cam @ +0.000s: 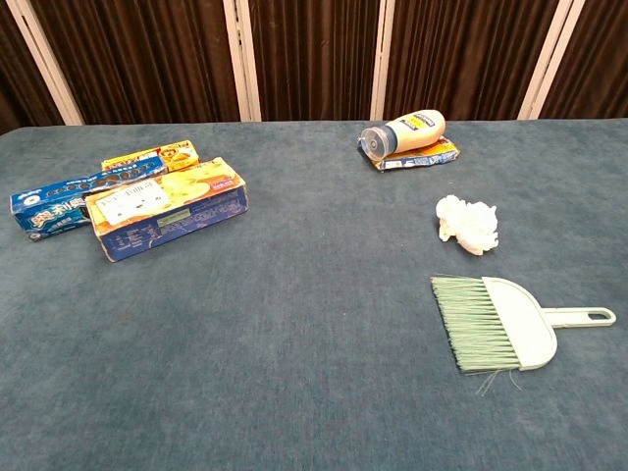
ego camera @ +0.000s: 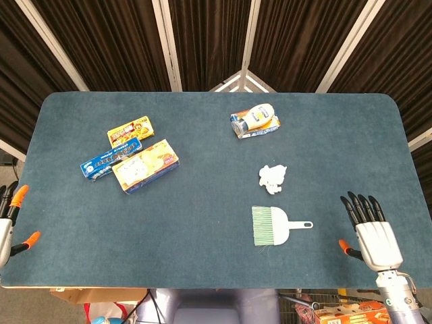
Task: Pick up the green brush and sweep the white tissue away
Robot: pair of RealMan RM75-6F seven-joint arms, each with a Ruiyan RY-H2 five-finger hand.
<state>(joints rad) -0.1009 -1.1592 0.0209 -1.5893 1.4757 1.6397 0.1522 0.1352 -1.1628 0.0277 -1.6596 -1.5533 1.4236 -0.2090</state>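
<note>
The green brush (ego camera: 275, 226) (cam: 496, 321) lies flat on the blue table, bristles to the left and handle pointing right. The crumpled white tissue (ego camera: 273, 177) (cam: 468, 223) sits just beyond it, apart from it. My right hand (ego camera: 370, 233) hovers at the table's near right edge, to the right of the brush handle, fingers spread and holding nothing. My left hand (ego camera: 8, 219) shows only at the far left edge of the head view, fingers apart and empty. Neither hand appears in the chest view.
A mayonnaise bottle on a flat packet (ego camera: 255, 121) (cam: 407, 138) lies behind the tissue. Three snack boxes (ego camera: 131, 156) (cam: 132, 204) are grouped at the left. The table's near edge (ego camera: 202, 284) runs just below the hands.
</note>
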